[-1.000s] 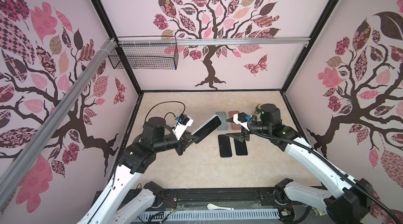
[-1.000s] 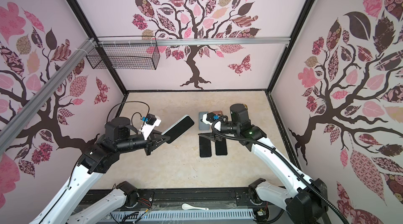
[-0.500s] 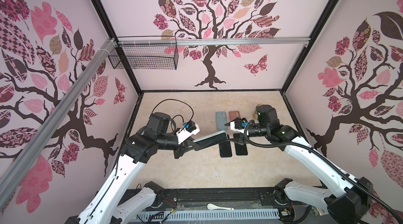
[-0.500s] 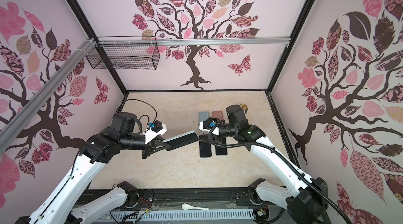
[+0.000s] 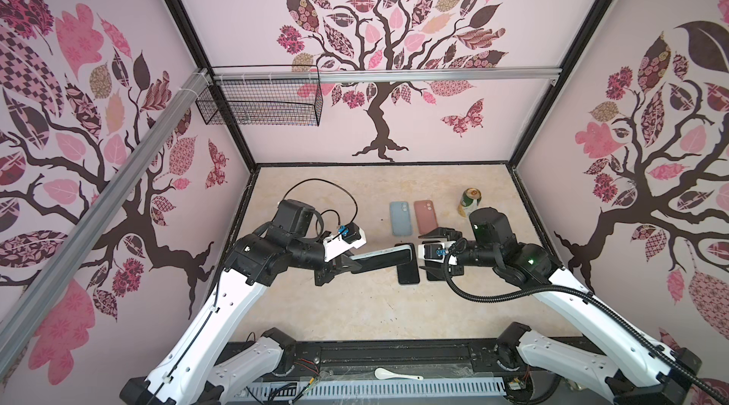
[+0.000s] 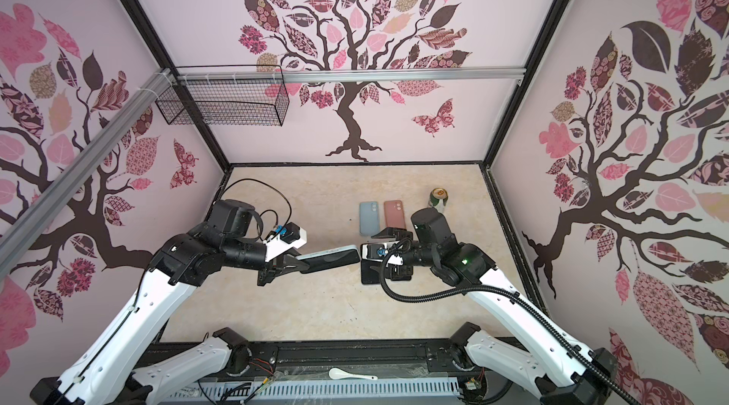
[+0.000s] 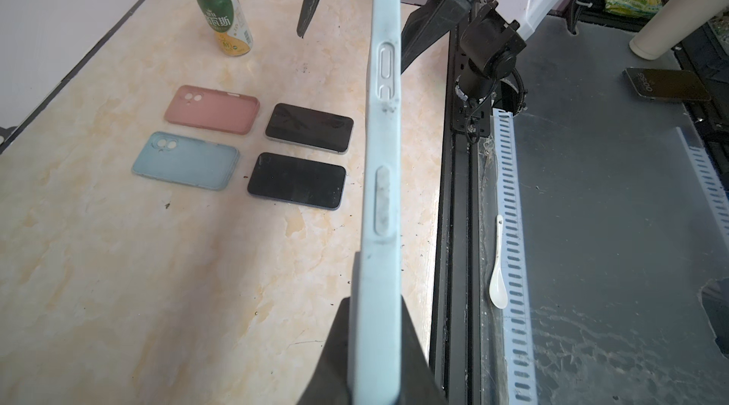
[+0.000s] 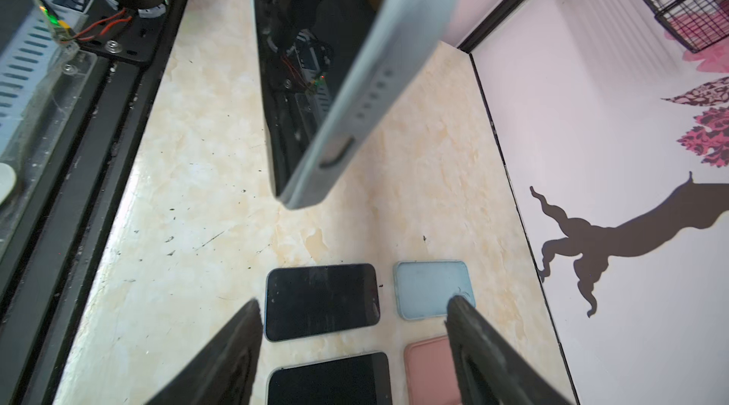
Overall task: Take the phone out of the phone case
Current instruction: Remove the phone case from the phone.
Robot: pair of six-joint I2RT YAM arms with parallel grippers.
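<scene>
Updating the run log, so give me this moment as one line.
left gripper: shut on cased phone, held off table | right gripper: open, facing its free end | extraction: not yet done

Left end effector (image 6: 292,263) grips cased phone (image 6: 333,258) aloft; right end effector (image 6: 380,255) open, facing it.

can (image 7: 224,16): big white Chinese chars on the green band, last looks like 斯; rest not clear. Small print on the yellow part, too tiny to read.
phone off table (image 7: 666,85): pale digits on screen, upside down, approx. clock-like; can't read for sure.
</scene>
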